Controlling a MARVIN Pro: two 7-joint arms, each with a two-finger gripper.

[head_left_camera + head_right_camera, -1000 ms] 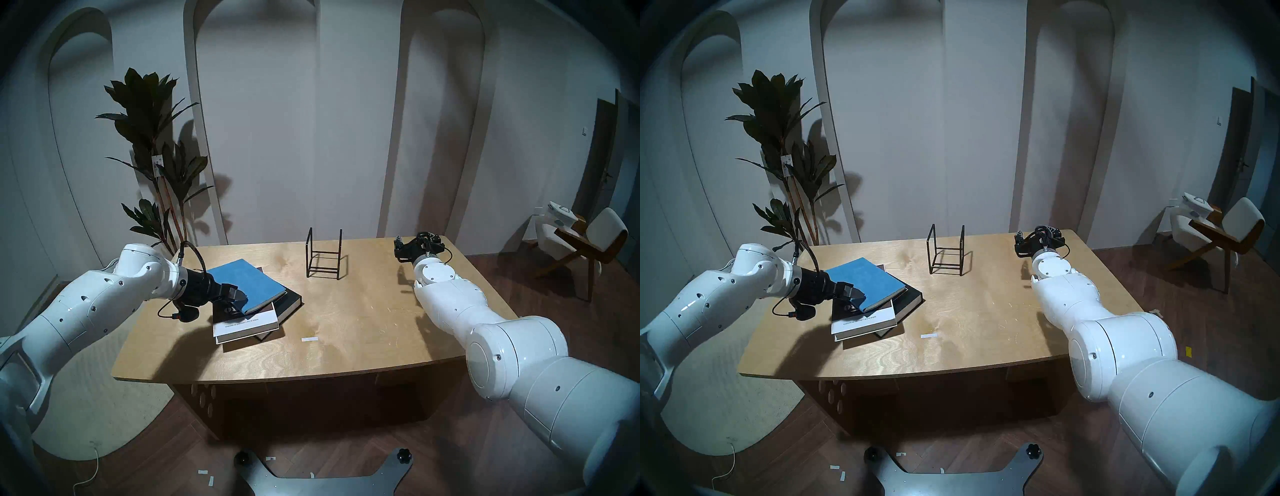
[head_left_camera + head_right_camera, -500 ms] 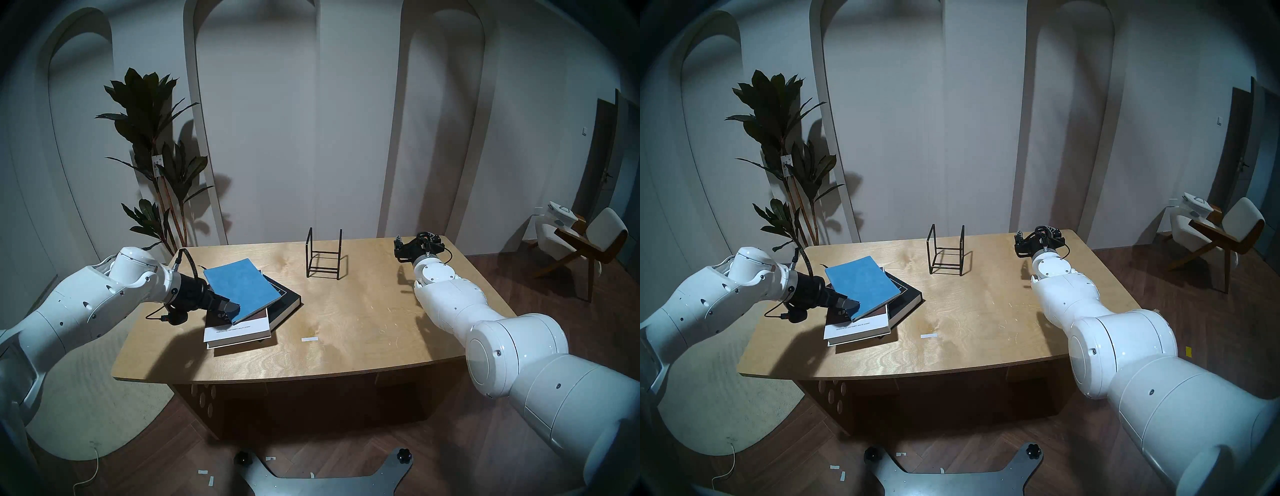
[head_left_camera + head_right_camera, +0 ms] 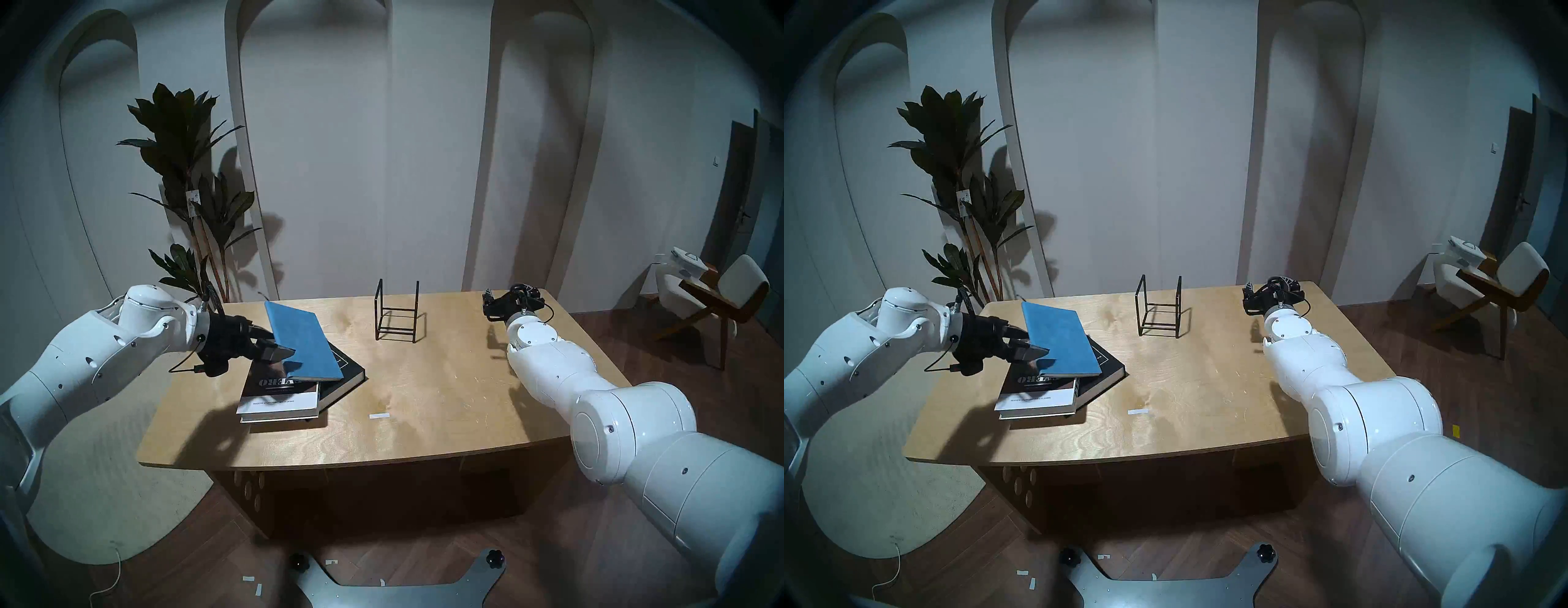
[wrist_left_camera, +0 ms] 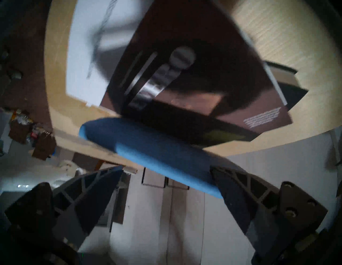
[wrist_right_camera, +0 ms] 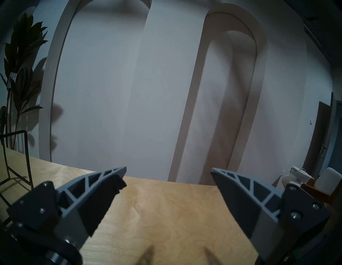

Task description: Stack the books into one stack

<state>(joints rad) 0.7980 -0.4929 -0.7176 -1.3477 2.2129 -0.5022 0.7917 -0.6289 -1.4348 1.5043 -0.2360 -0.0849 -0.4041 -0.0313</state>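
Head stereo left: the left gripper (image 3: 273, 344) has its jaws spread wide at the left edge of the blue book (image 3: 303, 339). That book is tilted, its left side raised against the gripper and its right side down on the stack. Under it, the brown book (image 3: 280, 397) with a white band lies askew on the black book (image 3: 345, 373), at the left of the wooden table (image 3: 424, 403). A black wire rack (image 3: 396, 312) stands empty near the far edge. The right gripper (image 3: 490, 303) hovers over the far right corner, well apart from the books.

Head stereo right: the layout is the same. The blue book (image 3: 1059, 339) leans up from the brown book (image 3: 1038, 392) and black book (image 3: 1108, 371), with the left gripper (image 3: 1028, 346) at its raised edge. The wire rack (image 3: 1159, 308) stands between the stack and the right gripper (image 3: 1248, 297).

Left wrist, blurred: the left gripper (image 4: 167, 167) gapes. The blue book (image 4: 157, 151) runs slantwise across the tips and touches one finger (image 4: 236, 199); it is not pinched between the two. Beyond lie the brown book (image 4: 185, 74), a corner of the black book (image 4: 292, 88) and the table (image 4: 277, 37).

Right wrist: the right gripper (image 5: 168, 169) is wide open and empty above the bare table (image 5: 166, 212), with the wire rack (image 5: 16, 166) at the left edge.
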